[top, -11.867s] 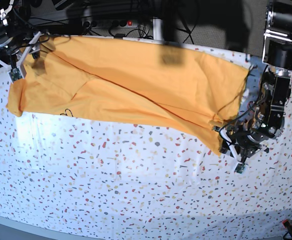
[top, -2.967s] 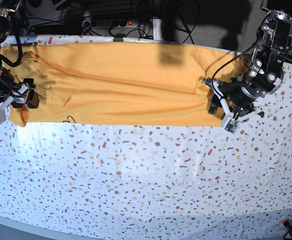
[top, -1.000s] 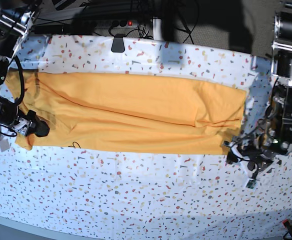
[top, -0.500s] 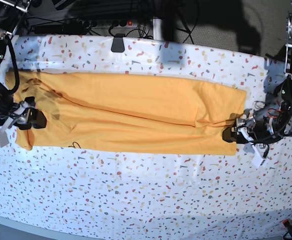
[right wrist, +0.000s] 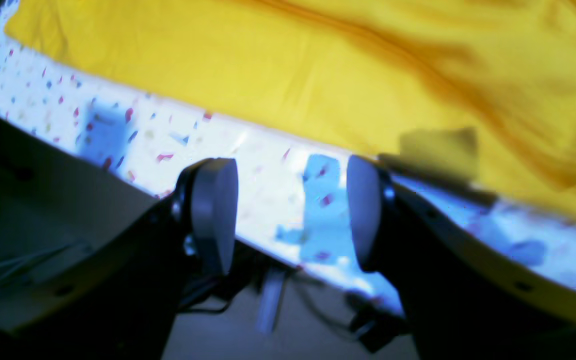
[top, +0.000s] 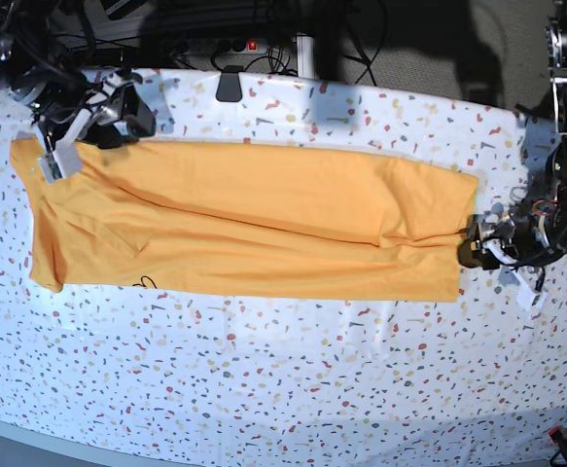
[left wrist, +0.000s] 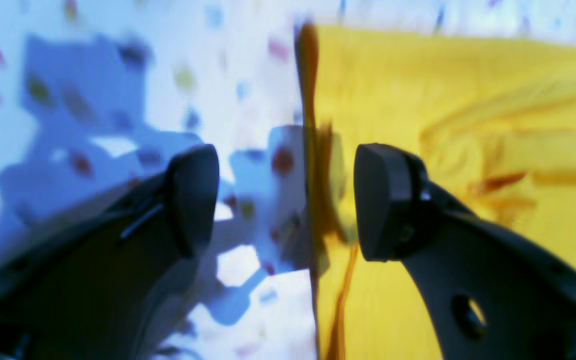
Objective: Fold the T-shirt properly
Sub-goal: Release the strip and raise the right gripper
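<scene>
The mustard T-shirt lies flat as a long band across the speckled table, with a bit of black script at its near edge. My left gripper is at the shirt's right end. In the left wrist view it is open, with the shirt's edge standing between the fingers and the shirt spreading away. My right gripper is at the shirt's far left corner. In the right wrist view it is open and empty over the table edge, and the shirt lies beyond it.
The white speckled tablecloth covers the table. A black clip sits on the far edge. A power strip and cables lie behind the table. The floor below the table edge shows in the right wrist view.
My right arm has left the shirt's left end and moved up to the far left corner. My left gripper has shifted slightly right. The shirt's left end now lies flat.
</scene>
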Tool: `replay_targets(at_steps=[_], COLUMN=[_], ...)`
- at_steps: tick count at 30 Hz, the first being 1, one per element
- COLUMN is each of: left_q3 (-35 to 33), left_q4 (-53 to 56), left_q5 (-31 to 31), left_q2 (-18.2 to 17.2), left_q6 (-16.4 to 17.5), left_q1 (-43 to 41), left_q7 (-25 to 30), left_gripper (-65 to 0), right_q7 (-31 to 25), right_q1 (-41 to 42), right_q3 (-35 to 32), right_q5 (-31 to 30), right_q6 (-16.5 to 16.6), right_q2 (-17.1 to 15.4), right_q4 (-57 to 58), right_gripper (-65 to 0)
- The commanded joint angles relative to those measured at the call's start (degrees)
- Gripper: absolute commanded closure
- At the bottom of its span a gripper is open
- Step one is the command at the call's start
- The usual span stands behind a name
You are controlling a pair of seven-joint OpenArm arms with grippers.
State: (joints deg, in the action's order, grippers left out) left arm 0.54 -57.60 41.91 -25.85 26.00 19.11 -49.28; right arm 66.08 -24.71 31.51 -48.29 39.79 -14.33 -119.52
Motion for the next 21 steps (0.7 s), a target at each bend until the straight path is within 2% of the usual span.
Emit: replay_targets(at_steps=[1, 5, 9, 15, 21], left_q3=[0.9, 1.3, 1.4, 1.4, 1.4], left_q4=[-0.9, -0.9, -0.9, -0.9, -0.9], left_q5=[2.9, 7.7, 7.7, 7.9, 7.7], left_q2=[-1.0, -0.8, 0.6, 4.0, 4.9], left_q6=[0.6, 2.4, 4.1, 4.1, 5.2], left_q1=[0.5, -3.6, -6.4, -6.4, -6.4], left_q7=[-0.1, 0.3, 0.2, 0.0, 0.0], left_gripper=[-41.2, -41.2, -41.2, -41.2, -40.5], right_q7=[-0.6, -0.3, -0.2, -0.4, -0.4], right_q1=[-0.9, -4.9, -6.1, -5.4, -5.4], right_q3=[0.4, 0.4, 0.4, 0.4, 0.4], right_q5=[-1.2, -1.2, -1.4, -1.4, -1.4], right_q6=[0.2, 0.2, 0.2, 0.2, 0.2], right_q2=[0.1, 1.0, 1.0, 1.0, 1.0], right_q4=[-1.6, -2.7, -3.4, -3.7, -3.7], right_gripper=[-34.0, -34.0, -34.0, -34.0, -34.0])
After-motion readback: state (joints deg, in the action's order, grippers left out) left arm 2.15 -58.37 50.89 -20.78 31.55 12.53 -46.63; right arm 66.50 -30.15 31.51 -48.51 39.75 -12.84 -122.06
